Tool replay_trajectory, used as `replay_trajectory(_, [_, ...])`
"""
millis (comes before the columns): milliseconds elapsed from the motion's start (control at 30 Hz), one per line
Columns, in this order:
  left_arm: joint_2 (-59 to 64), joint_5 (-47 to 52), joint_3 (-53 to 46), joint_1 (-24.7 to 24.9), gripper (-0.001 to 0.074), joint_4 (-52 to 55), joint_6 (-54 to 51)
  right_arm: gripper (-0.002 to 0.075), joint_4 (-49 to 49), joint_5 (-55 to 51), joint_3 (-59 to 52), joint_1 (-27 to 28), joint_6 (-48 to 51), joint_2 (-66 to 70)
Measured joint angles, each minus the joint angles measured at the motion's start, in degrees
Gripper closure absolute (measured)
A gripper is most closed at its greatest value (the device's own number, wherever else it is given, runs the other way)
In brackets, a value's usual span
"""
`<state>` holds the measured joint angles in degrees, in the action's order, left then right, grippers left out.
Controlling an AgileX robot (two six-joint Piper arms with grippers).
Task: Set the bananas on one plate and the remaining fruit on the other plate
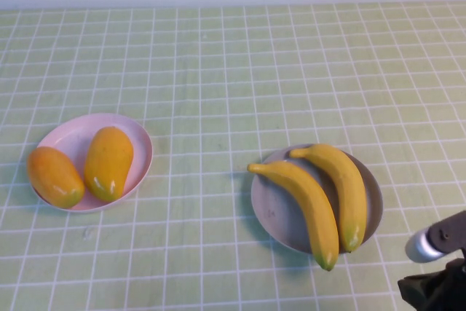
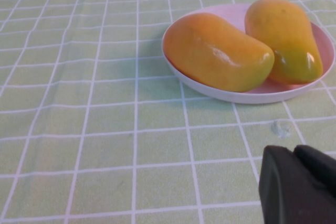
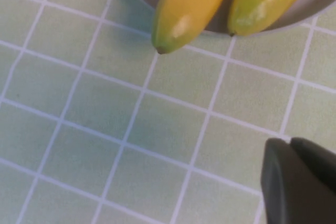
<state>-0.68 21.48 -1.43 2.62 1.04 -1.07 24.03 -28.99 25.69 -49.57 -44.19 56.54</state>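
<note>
High view: bananas overhang grey-blue plate; right gripper, left gripper fingers closed, empty.

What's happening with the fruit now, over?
Left gripper shut, empty, near pink plate. Right gripper shut, empty, near grey plate. Bananas on grey, mangoes on pink. Nothing in the way.

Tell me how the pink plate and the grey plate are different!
The pink plate is a little smaller than the grey plate. The pink plate holds two plump orange-yellow fruits that fit inside it; the grey plate holds two long bananas whose tips stick out past its rim. The pink plate sits on the table's left, the grey one on the right. Both are round and shallow.
</note>
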Motion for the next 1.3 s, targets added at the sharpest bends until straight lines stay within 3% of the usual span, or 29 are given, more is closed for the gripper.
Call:
replay_trajectory(233, [0.0, 0.0, 0.0, 0.0, 0.0731, 0.0, 0.0, 0.0741, 4.2, 3.6, -4.2, 0.1, -4.4, -4.7])
replay_trajectory(333, [0.0, 0.0, 0.0, 0.0, 0.0731, 0.0, 0.0, 0.0741, 9.3, 3.2, -4.2, 2.6, -4.5, -7.3])
replay_trajectory(433, [0.0, 0.0, 0.0, 0.0, 0.0731, 0.0, 0.0, 0.0741, 11.9, 6.1, -4.3, 10.8, -4.5, -10.2])
replay_trajectory(700, [0.0, 0.0, 0.0, 0.0, 0.0731, 0.0, 0.0, 0.0741, 14.0, 27.0, -13.3, 40.1, -4.5, -21.6])
replay_trajectory(833, [0.0, 0.0, 0.0, 0.0, 0.0731, 0.0, 0.0, 0.0741, 15.2, 31.7, -20.7, 49.0, -4.7, -31.0])
replay_trajectory(1100, [0.0, 0.0, 0.0, 0.0, 0.0731, 0.1, 0.0, 0.0741, 15.5, 23.1, -25.3, 51.2, -5.0, -52.0])
replay_trajectory(1300, [0.0, 0.0, 0.0, 0.0, 0.0731, 0.1, 0.0, 0.0741, 15.5, 18.1, -25.9, 50.8, -5.0, -56.9])
